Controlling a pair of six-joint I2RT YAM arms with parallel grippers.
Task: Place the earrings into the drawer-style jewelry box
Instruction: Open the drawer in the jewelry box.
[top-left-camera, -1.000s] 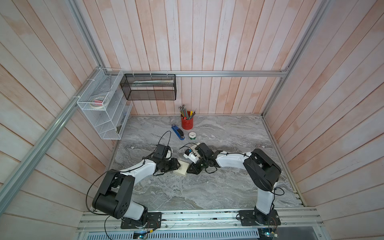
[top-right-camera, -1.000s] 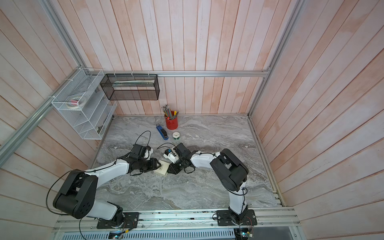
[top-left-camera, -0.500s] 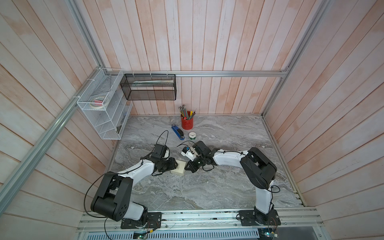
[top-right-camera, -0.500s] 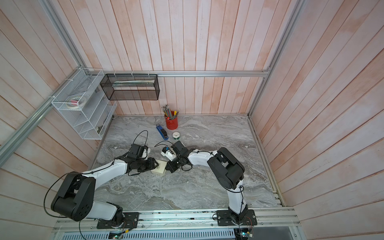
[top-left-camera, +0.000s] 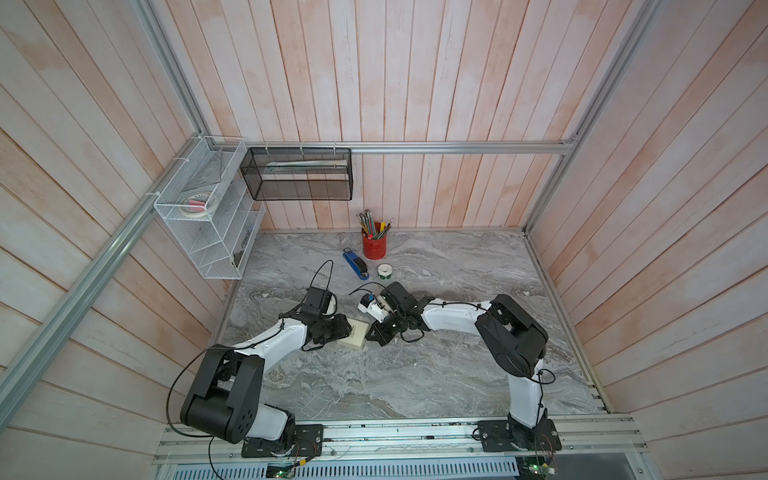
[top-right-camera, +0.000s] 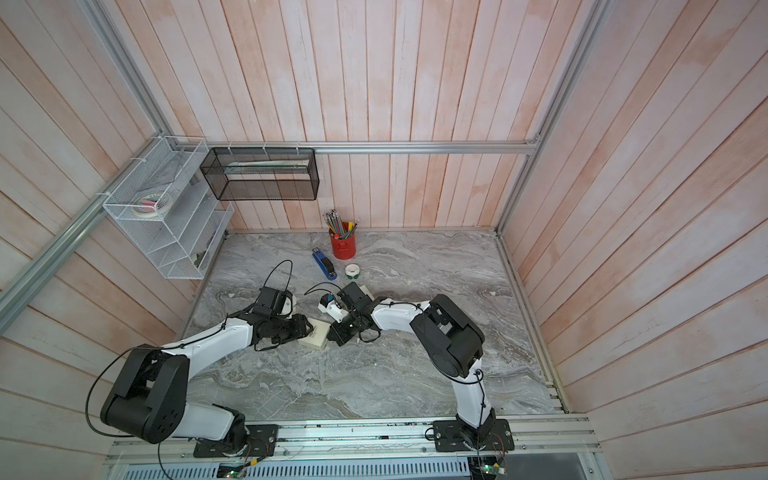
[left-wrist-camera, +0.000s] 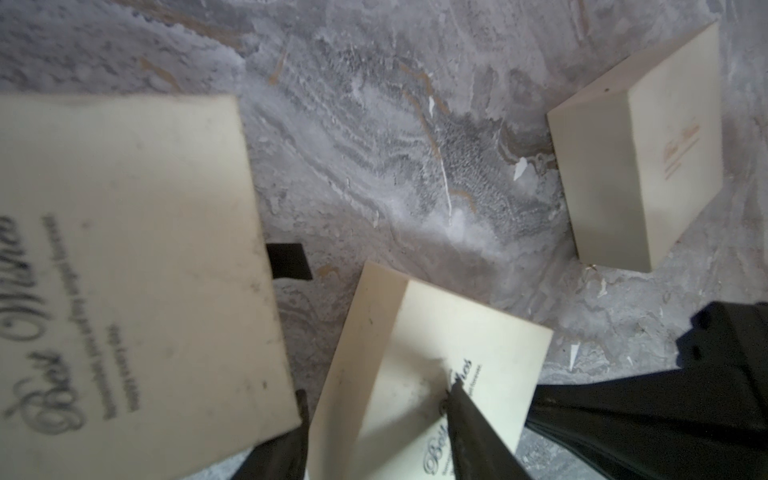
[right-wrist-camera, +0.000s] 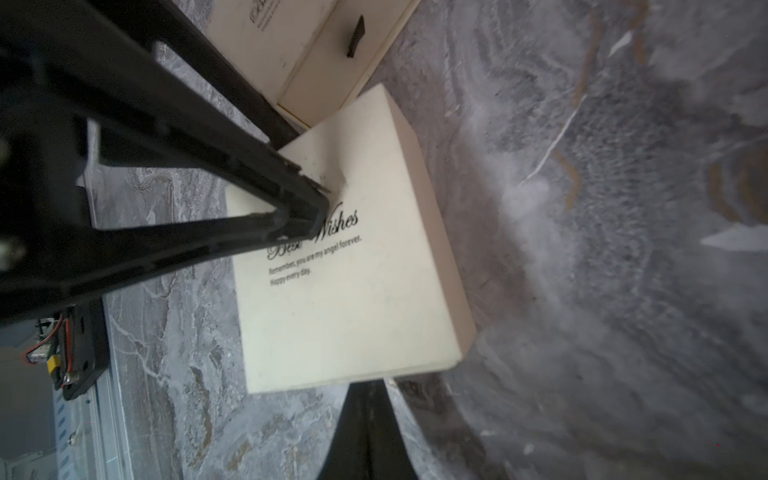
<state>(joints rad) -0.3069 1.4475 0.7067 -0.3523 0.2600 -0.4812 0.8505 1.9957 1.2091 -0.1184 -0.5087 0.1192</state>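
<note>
1. The right gripper, pressed together, is at the edge of the cream jewelry box; the box's inside is hidden.
2. The left gripper abuts it; grip unclear.
3. Earrings: cannot tell where.
4. The red cup holds pencils.

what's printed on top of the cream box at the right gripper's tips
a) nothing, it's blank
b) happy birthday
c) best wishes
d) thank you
c: in the right wrist view the cream box carries "Best Wishes" in black script, partly covered by a finger of the left gripper; the shut right gripper is at the box's edge.
</note>
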